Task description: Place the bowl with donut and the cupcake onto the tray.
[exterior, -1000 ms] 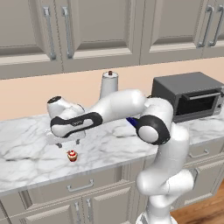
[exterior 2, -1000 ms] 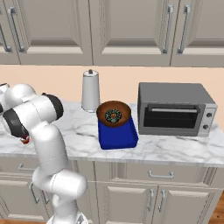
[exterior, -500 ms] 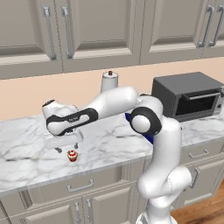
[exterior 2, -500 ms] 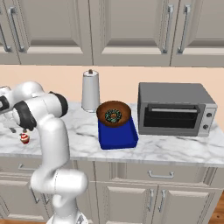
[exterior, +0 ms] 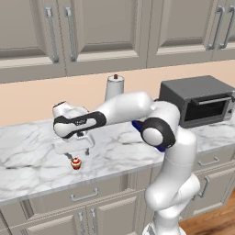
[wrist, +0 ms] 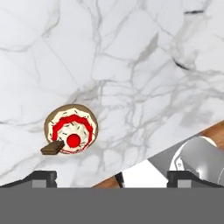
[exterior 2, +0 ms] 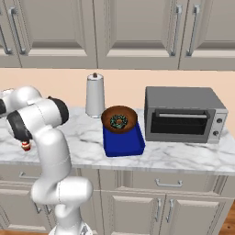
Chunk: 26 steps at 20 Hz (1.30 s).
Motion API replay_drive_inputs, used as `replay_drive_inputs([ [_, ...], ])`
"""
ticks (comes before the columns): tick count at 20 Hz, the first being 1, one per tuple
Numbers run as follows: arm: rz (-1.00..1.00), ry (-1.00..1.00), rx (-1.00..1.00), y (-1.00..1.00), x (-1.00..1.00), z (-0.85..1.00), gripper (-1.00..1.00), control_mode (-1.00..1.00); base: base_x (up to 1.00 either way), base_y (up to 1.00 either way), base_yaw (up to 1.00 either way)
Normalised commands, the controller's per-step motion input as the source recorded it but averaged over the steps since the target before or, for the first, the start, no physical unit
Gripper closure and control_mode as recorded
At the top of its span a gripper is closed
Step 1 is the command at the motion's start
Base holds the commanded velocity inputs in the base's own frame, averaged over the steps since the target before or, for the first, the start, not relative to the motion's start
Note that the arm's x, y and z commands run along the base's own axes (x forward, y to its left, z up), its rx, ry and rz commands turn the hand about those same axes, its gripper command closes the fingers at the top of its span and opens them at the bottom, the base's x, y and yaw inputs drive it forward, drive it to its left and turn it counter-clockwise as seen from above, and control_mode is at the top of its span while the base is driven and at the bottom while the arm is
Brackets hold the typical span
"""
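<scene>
- The cupcake (exterior: 76,163) stood on the marble counter (exterior: 27,160) near its front edge, well to the left of the arm's base in the left base view, upright on its brown wrapper.
- In the hand view the cupcake (wrist: 70,129) was seen from above: white frosting with red stripes and a red dot at the middle, with a small brown piece sticking out at one side.
- The gripper (exterior: 77,152) hung just above the cupcake, pointing down at the counter, with its jaws spread wide and nothing between them.
- In the hand view the two finger tips (wrist: 43,176) sat far apart at the bottom, and the cupcake lay above the left one rather than centred between them.
- The bowl (exterior 2: 119,119) rested on the back part of the dark blue tray (exterior 2: 123,142), with the donut (exterior 2: 119,121) lying inside it.
- The tray lay on the counter between the paper towel roll (exterior 2: 95,95) and the toaster oven (exterior 2: 183,114), its right edge just beside the oven.
- In the right base view the cupcake (exterior 2: 26,146) peeked out at the far left, partly hidden behind the arm, well apart from the tray.
- Grey cabinet doors (exterior: 105,32) lined the wall above the counter.
</scene>
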Motion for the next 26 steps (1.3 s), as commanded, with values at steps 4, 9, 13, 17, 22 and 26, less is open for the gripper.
replay_drive_inputs([
  [4, -0.05, -0.23, 0.04, 0.08, 0.12, -0.20, -1.00, -1.00, 0.00, 0.00, 0.00],
  [9, -0.02, -0.08, 0.06, 0.08, 0.33, -0.14, -1.00, -1.00, 0.00, 0.00, 0.00],
  [13, -0.01, -0.01, 0.11, 0.28, 0.19, -0.05, -1.00, -1.00, 0.00, 0.00, 0.00],
  [17, -0.01, 0.00, 0.00, 0.34, 0.04, 0.00, -1.00, -1.00, 0.00, 0.00, 0.00],
  [22, -0.07, 0.00, 0.00, 0.00, -0.33, -0.17, -1.00, -1.00, 0.00, 0.00, 0.00],
  [26, -0.08, 0.00, 0.01, -0.28, -0.26, -0.31, -1.00, -1.00, 0.00, 0.00, 0.00],
])
